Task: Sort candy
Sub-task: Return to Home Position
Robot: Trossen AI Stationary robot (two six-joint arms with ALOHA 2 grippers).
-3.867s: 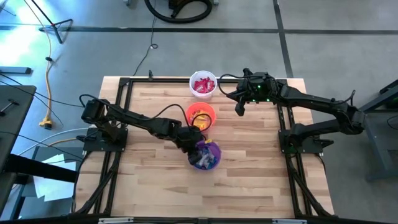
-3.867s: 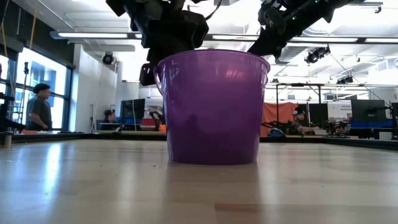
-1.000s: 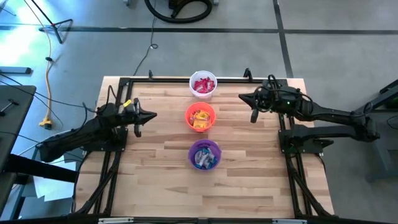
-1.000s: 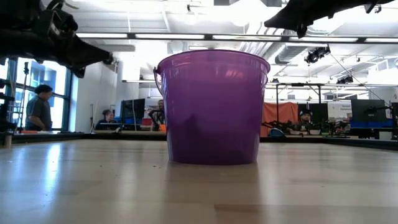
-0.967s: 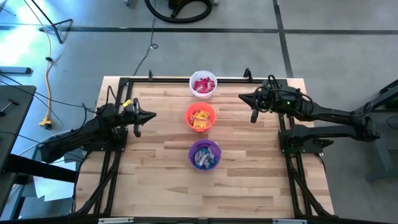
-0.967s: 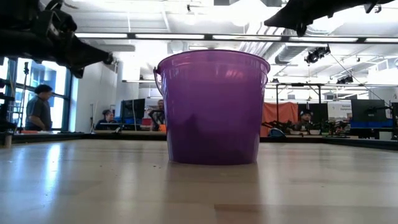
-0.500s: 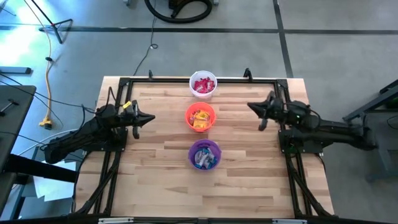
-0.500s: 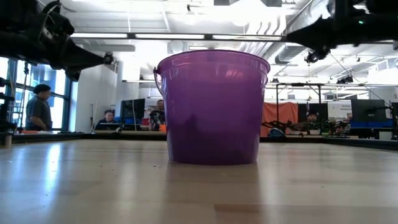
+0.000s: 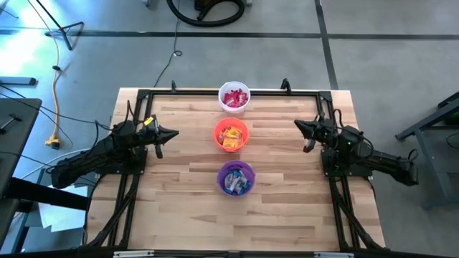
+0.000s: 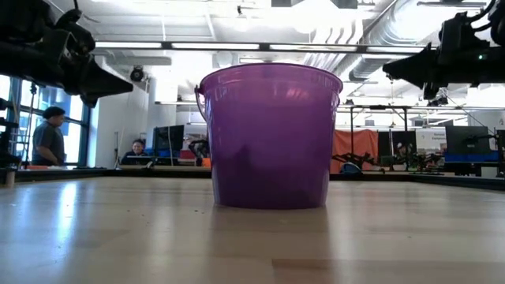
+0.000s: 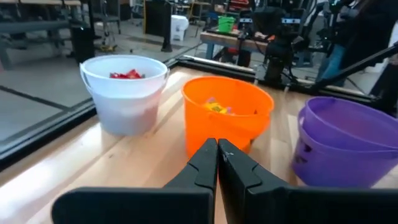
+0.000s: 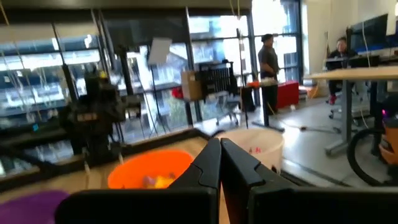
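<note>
Now all the candy (image 9: 234, 97) lies inside three cups standing in a row down the middle of the table (image 9: 186, 208). Red pieces are in the white cup (image 9: 221, 101), yellow in the orange cup (image 9: 216, 132) and blue-white in the purple cup (image 9: 251, 172); none shows on the bare wood.

The left gripper (image 9: 171, 134) hangs near the table's left edge and the right gripper (image 9: 300, 125) near its right edge. Both are well apart from the cups and point inward toward the row. In each wrist view the fingers meet tip to tip, so both jaws are closed on nothing.

By this, sorting looks finished and only parking the arms is left. To do that well, each arm should fold back over its own base, away from the row. It should ride high enough that nothing sweeps a cup rim, with jaws closed so no finger snags the black frame (image 9: 186, 91).
</note>
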